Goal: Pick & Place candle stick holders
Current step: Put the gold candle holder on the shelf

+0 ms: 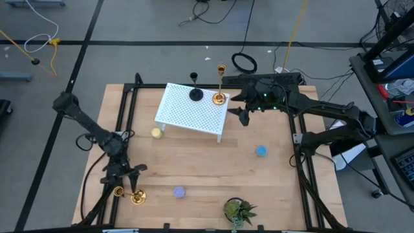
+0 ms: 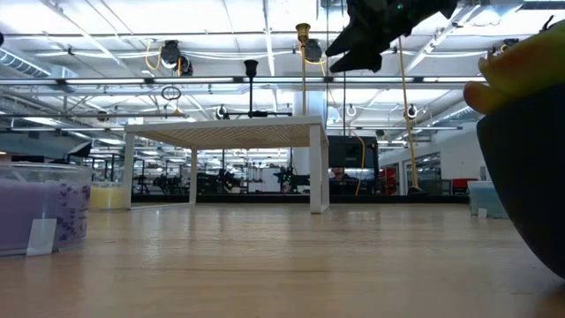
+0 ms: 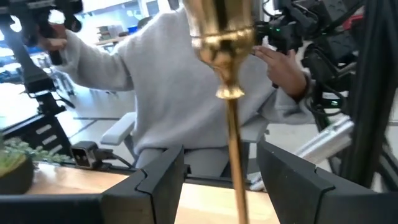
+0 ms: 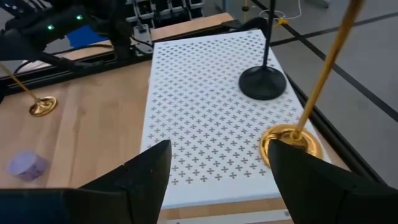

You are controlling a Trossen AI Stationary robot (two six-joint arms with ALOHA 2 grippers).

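Two candle stick holders stand on their round bases on the white perforated rack (image 1: pixel 193 111): a short black one (image 1: pixel 195 94) and a tall gold one (image 1: pixel 220 97). My right gripper (image 1: pixel 242 116) is open and empty above the rack's right end, level with the gold one's cup in the low view (image 2: pixel 303 35); that holder's base (image 4: pixel 291 143) shows beside one finger. A second gold holder (image 1: pixel 132 194) stands at the table's near left. My left gripper (image 1: pixel 126 175) is open, and its fingers stand on either side of the thin stem (image 3: pixel 234 155) without touching it.
A yellow puck (image 1: pixel 156 133), a purple puck (image 1: pixel 179 191) and a blue puck (image 1: pixel 261 151) lie on the table. A potted plant (image 1: pixel 238 210) stands at the near edge. A person in a grey sweater (image 3: pixel 174 93) sits beyond the table.
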